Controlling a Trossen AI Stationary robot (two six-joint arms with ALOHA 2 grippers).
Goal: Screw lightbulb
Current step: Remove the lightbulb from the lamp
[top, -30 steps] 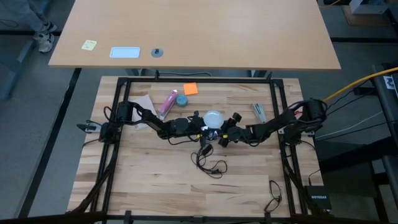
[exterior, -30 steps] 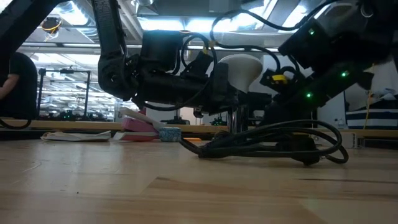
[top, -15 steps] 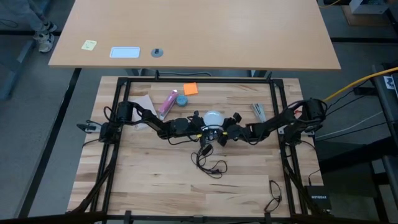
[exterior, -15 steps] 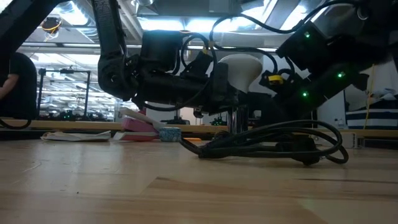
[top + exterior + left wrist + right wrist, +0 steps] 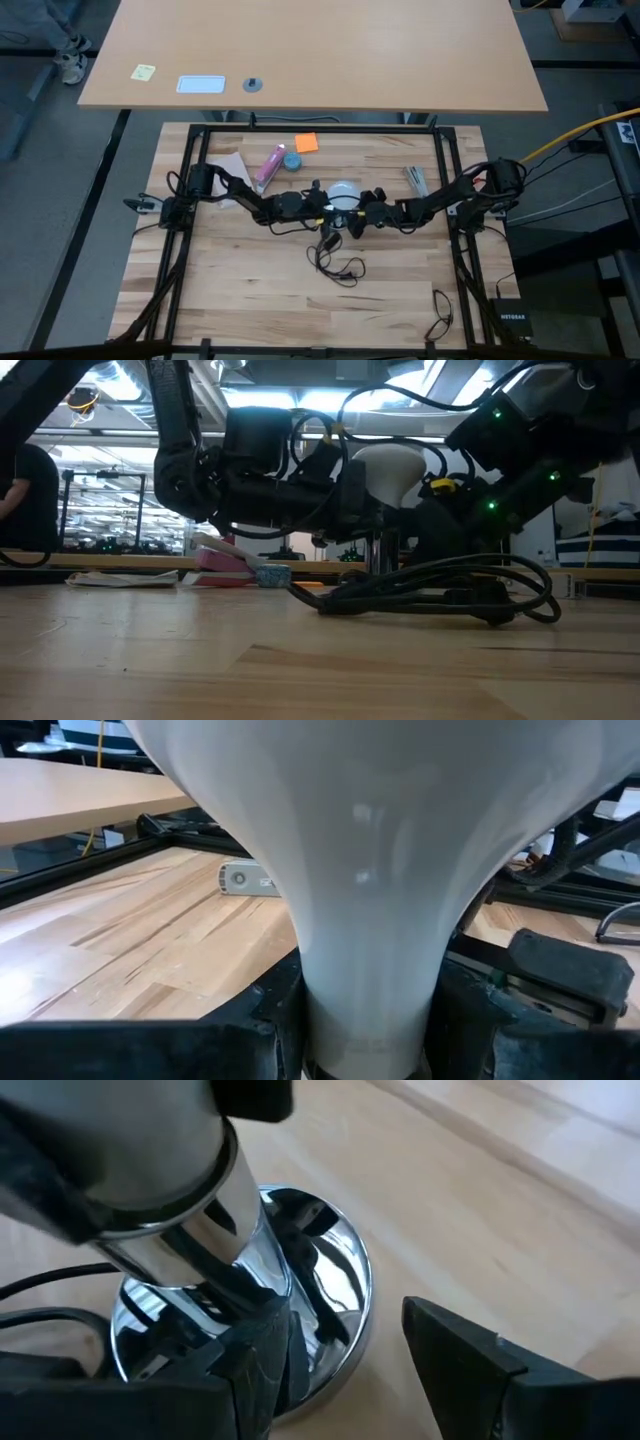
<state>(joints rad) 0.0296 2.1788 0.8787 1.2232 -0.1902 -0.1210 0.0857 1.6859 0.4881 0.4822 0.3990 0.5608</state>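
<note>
The lightbulb [image 5: 343, 188], frosted white, stands upright on the silver lamp's socket [image 5: 180, 1190] at the table's middle. In the low view its globe [image 5: 392, 468] rises above the dark grippers. My left gripper [image 5: 365, 1020] reaches in level from the table's left and is shut on the bulb. My right gripper [image 5: 345, 1370] comes slanting down from the right. It stands open beside the lamp's stem, over the shiny round base [image 5: 340, 1270]. The lamp's black cord [image 5: 335, 262] trails toward the near edge. My left gripper pinches the bulb's narrow neck [image 5: 365, 975] between its two fingers [image 5: 270, 1020], level, from the table's left. The bulb stands upright with its globe above the fingers and its foot down in the socket. My right gripper has one finger [image 5: 255, 1370] close against the lamp's stem; whether it touches I cannot tell.
A pink tube, a small round blue tin [image 5: 271, 164], an orange note [image 5: 306, 143] and a crumpled paper [image 5: 228, 163] lie at the far left. A small silver piece [image 5: 416, 180] lies far right. The coiled cord [image 5: 450, 590] lies in front of the lamp. Black frame rails [image 5: 447, 170] border the board.
My right gripper has rolled at its wrist while staying beside the lamp, and has dipped slightly. Its fingers stay open. The left gripper and the bulb have kept still.
</note>
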